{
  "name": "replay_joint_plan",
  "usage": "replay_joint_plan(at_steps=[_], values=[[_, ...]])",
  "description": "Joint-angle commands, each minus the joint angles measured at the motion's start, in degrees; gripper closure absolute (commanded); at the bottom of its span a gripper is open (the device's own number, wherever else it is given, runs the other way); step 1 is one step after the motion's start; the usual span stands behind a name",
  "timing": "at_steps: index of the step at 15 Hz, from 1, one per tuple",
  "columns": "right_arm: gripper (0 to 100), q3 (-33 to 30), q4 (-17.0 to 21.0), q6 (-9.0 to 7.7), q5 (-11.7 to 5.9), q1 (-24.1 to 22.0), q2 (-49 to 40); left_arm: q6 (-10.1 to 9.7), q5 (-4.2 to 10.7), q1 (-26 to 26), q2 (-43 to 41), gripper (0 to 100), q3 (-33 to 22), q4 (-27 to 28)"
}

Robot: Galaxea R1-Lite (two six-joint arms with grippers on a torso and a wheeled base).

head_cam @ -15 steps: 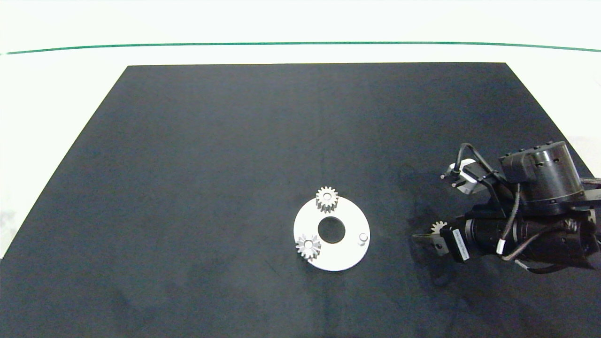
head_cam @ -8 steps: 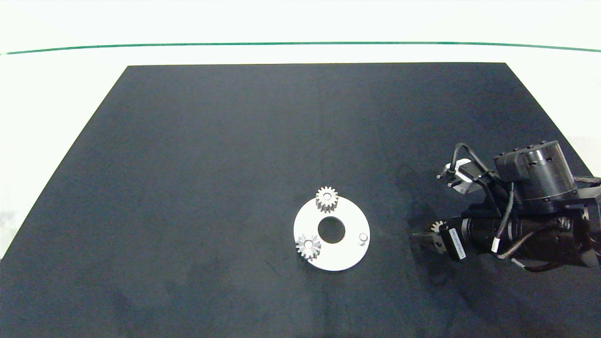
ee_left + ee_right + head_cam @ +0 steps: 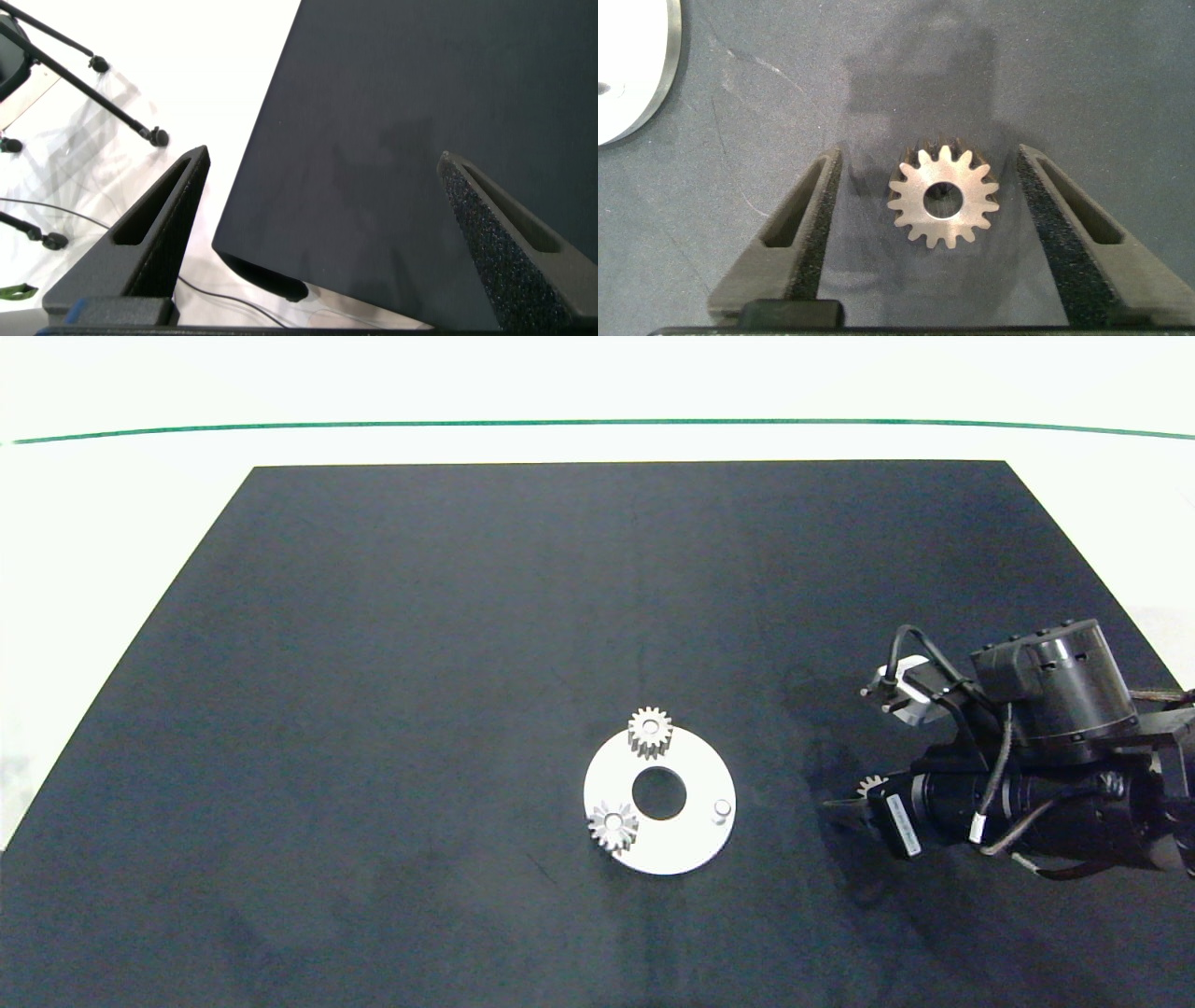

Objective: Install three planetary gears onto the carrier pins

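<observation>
Silver-grey gear no. 3 [image 3: 944, 197] lies flat on the black mat [image 3: 467, 616], between the fingers of my right end effector [image 3: 924, 219] — fingers spread wide, a gap on each side, neither pad [image 3: 824, 210] touching the teeth. From overhead, that end effector [image 3: 845, 812] sits low at the mat's right side, w/ only a bit of the gear [image 3: 872, 787] peeking out past the arm, well apart from the white disc [image 3: 691, 845] to its left.

On the disc: two gears are seated on pins — one at the far edge [image 3: 650, 731], one at the near-left edge [image 3: 612, 826]. The 3rd pin [image 3: 720, 810] stands bare on the disc's right side, next to the big centre hole [image 3: 659, 793]. In the right wrist cam a sliver of the disc's rim [image 3: 635, 75] shows off to one side of the gear.

My left end effector [image 3: 322, 233] is parked off the table's corner, fingers wide apart, holding nothing; it's out of the overhead view. Below it I see the mat's corner [image 3: 271, 266], pale floor and a chair's wheeled legs [image 3: 93, 84].
</observation>
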Motion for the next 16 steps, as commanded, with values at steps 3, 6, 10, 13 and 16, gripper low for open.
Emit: replay_joint_plan(at_steps=[3,6,10,13,16], values=[[38,0.2,1.4,-0.01,-0.14,0.2,-0.1,-0.35,0.18,-0.1,-0.1,0,-0.1,0.2],[44,0.0,1.3,-0.01,-0.23,0.1,0.6,-0.35,0.18,-0.1,-0.1,0,-0.1,0.2],[51,-0.1,1.1,-0.01,-0.23,0.1,1.5,-0.35,0.18,-0.2,-0.1,0,-0.2,0.2],[57,-0.7,1.3,-0.01,-0.23,0.1,1.5,-0.44,0.18,-0.2,0.0,0,-0.2,0.2],[63,-0.7,1.3,-0.01,-0.23,0.1,1.7,-0.44,0.18,-0.1,0.0,0,-0.2,0.2]])
